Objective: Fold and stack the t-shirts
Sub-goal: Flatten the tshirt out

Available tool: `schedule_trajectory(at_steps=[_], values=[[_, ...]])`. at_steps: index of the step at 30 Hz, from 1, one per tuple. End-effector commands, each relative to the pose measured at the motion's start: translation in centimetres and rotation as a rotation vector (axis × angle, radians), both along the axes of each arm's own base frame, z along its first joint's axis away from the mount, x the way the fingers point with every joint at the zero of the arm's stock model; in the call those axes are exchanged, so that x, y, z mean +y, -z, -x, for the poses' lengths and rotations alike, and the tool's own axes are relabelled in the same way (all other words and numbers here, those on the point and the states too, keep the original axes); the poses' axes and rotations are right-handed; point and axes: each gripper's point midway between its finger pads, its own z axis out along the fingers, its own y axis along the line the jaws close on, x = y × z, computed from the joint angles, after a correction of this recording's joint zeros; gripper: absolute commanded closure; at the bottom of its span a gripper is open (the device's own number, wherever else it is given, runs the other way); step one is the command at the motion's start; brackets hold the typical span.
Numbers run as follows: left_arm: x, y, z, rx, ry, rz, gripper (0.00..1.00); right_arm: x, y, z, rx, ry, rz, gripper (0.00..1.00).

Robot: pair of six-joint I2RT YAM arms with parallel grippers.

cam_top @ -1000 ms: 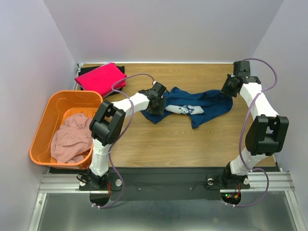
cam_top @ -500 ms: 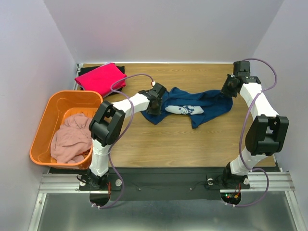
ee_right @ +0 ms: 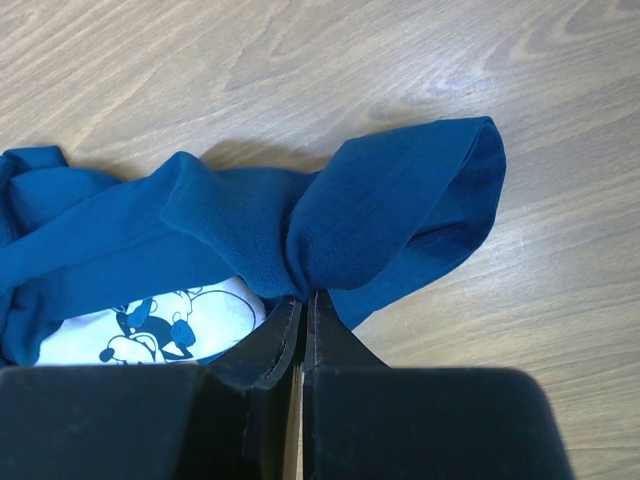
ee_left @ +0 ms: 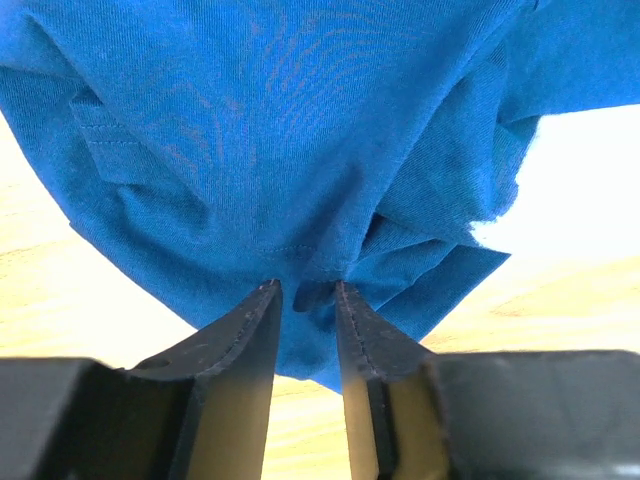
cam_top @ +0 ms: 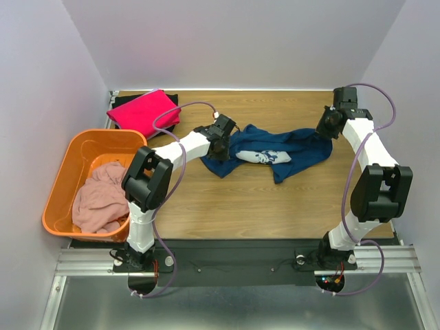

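1. You have four tees in view: one navy tee (cam_top: 295,148), one bright pink tee (cam_top: 143,111), one black tee (cam_top: 172,102) and one pale pink tee (cam_top: 102,196). There is also one basket (cam_top: 58,185).
2. The navy tee lies crumpled across the middle of the wood-grain table (cam_top: 240,206), stretched between both ends. Its white print (ee_right: 170,325) of a cartoon mouse faces up, partly tucked under folds.
3. Your left gripper (ee_left: 305,290) is closing on a bunched fold at the tee's left end. Its fingers stand a narrow gap apart with cloth between them, not yet caught.
4. Your right gripper (ee_right: 302,300) is clamped on a gathered bit at the tee's right end, its fingers almost touching.
5. The bright pink tee is a flat folded rectangle at the far left corner. It rests on the black tee, of which only edges show.
6. The pale pink tee sits in a soft heap inside the orange plastic basket, beside the table's left edge.
7. The navy cloth is a fine knit with stitched hems. Blue cloth fills the left wrist view, and you cannot make out sleeves or collar.
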Motion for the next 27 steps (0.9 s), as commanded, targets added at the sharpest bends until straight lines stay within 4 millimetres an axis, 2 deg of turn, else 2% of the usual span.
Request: schedule_trajectory(at_steps=[1, 5, 6, 7, 12, 18, 20, 22, 25, 27], values=[[-0.4, -2.3, -0.5, -0.051, -0.007, 0.056, 0.63, -0.2, -1.8, -0.4, -0.061, 0.005, 0.012, 0.99], [-1.0, -1.9, -0.5, -0.041, 0.018, 0.068, 0.66, -0.2, -1.8, -0.3, -0.063, 0.006, 0.011, 0.99], [-1.1, -1.7, -0.5, -0.039, 0.021, 0.071, 0.69, -0.2, -1.9, -0.3, -0.065, 0.006, 0.011, 1.0], [-1.3, -1.6, -0.5, -0.039, 0.024, 0.075, 0.79, -0.2, -1.8, -0.3, -0.063, 0.005, 0.012, 1.0], [-1.4, -1.2, -0.5, -0.026, 0.033, 0.079, 0.98, -0.3, -2.0, -0.2, -0.066, 0.01, 0.018, 1.0], [0.1, -2.2, -1.3, -0.046, 0.001, 0.069, 1.0, -0.3, -2.6, -0.4, -0.082, 0.01, 0.019, 1.0], [1.4, -4.2, -2.3, -0.074, -0.037, 0.084, 1.0, -0.4, -3.6, -0.7, -0.106, 0.009, 0.024, 1.0], [2.8, -7.1, -3.6, -0.128, -0.075, 0.108, 1.0, -0.7, -4.7, -1.0, -0.133, 0.015, 0.039, 1.0], [4.1, -13.1, -5.8, -0.248, -0.102, 0.14, 1.0, -1.2, -7.4, -1.8, -0.198, 0.032, 0.056, 1.0], [4.9, -16.0, -6.6, -0.306, -0.112, 0.14, 1.0, -1.1, -8.7, -2.0, -0.23, 0.045, 0.046, 1.0]])
